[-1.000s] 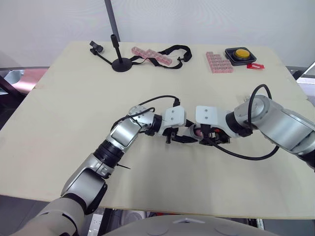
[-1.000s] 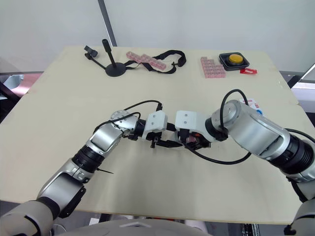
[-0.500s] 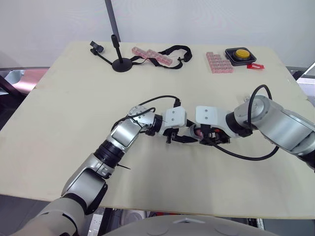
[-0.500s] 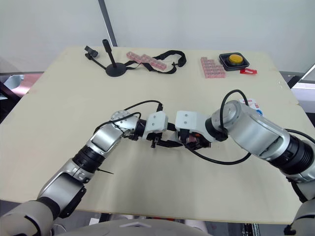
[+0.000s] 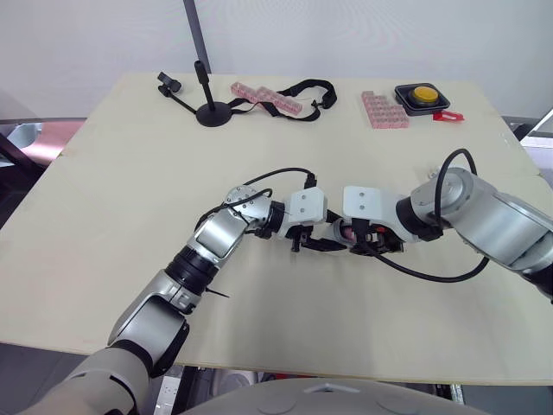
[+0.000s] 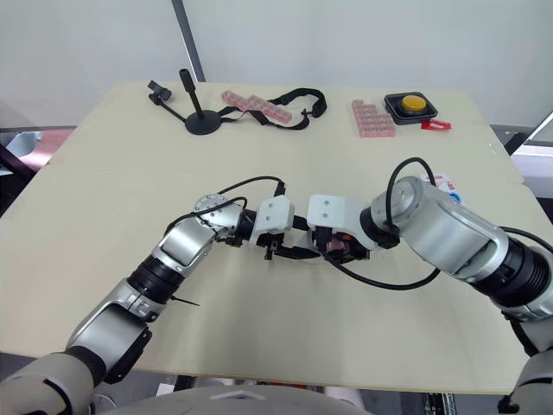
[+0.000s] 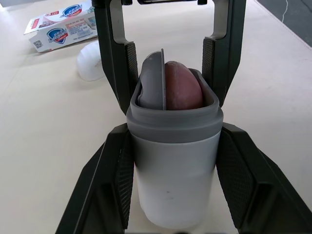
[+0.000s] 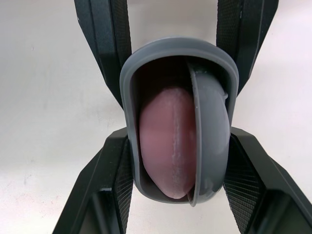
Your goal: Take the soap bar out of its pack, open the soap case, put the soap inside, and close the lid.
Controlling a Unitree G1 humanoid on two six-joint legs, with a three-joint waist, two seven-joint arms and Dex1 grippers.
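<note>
The soap case (image 7: 173,170), white with a grey rim (image 8: 170,46), is held just above the table's middle between my two grippers. My left gripper (image 7: 173,129) is shut on its white body. From the opposite side my right gripper (image 8: 178,139) closes on the grey rim. The pinkish soap bar (image 8: 165,141) sits inside the open case beside a grey inner flap (image 7: 152,80). The two grippers meet at the case (image 5: 341,235). The empty soap pack (image 7: 63,27) lies on the table beyond, with a white rounded piece (image 7: 92,61) next to it.
Along the far edge of the table (image 5: 130,190) stand a black mic stand (image 5: 212,108), pink strips (image 5: 263,97), a black strap (image 5: 302,89), pink blocks (image 5: 384,111) and a yellow button box (image 5: 423,95). The soap pack (image 6: 442,183) lies to the right.
</note>
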